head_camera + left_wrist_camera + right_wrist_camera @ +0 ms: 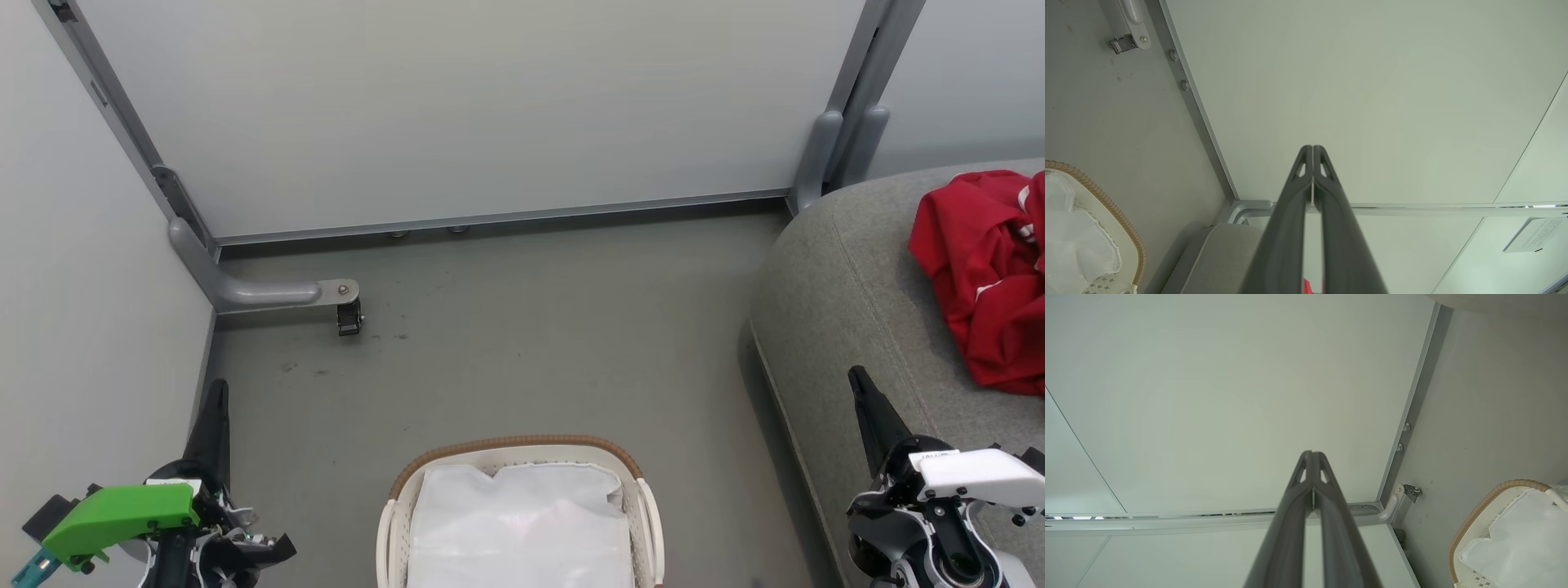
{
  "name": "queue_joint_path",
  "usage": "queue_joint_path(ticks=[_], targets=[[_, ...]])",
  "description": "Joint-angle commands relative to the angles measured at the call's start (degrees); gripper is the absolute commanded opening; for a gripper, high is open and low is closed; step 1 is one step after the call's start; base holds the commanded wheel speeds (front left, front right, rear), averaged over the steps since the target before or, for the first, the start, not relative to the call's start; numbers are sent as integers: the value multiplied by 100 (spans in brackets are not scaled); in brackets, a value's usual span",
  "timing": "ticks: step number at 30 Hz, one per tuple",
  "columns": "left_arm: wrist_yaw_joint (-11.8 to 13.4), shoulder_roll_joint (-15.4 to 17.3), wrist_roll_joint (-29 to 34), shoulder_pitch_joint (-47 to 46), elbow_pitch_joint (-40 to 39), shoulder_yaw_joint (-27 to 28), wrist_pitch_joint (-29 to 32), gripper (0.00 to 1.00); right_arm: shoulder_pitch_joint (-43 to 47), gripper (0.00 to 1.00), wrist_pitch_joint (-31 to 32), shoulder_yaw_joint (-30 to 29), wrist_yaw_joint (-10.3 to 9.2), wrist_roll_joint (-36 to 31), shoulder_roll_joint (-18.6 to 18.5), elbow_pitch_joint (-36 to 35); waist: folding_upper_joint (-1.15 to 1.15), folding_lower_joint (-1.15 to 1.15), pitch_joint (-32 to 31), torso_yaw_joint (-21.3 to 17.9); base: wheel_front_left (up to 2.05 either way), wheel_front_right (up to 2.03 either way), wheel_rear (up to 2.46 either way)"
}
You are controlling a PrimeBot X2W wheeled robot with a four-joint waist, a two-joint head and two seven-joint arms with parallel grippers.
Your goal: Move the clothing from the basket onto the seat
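While both arms sit at the bottom corners of the head view, you have nothing in either pincer.

Your left gripper (216, 390) is clenched. Its two dark fingers are pressed together, tip pointing up over the bare floor (531, 343) beside the left wall panel (73, 269). Its wrist view agrees, with the fingers meeting at the tips against the pale partition (1372, 102).

Your right gripper (857, 377) is likewise clenched and empty, its tip seen against the grey upholstery of the seat (841, 278). Its own wrist view shows the fingers joined at the tips.

The clothing (980, 278) is a crumpled red heap with bits of white trim. It lies on top of the seat at the far right and is partly cut off by the frame edge. It sits further back along the cushion, well apart from your right gripper. Any lettering is too folded to read.

The basket (514, 445) stands on the floor at bottom centre, between your two arms. Its brown woven rim faces the partition and its near part is cut off by the frame. Inside, what you see is the rumpled white fabric liner (522, 514). The basket is near the seat's rounded corner but apart from it, with a strip of floor between.

A partition foot with a small caster (349, 314) stands at the left, near the wall corner.
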Motion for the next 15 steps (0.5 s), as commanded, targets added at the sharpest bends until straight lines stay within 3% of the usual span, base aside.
queue_joint_path(ticks=[1,15], targets=[[-32,-2,-17,-58,-10,8,15,0,-49,0,18,-10,0,20,-34,-23,0,0,0,0,0,0,0],[-32,-2,-17,-58,-11,8,14,0,-49,0,17,-10,0,21,-34,-23,0,0,0,0,0,0,0]])
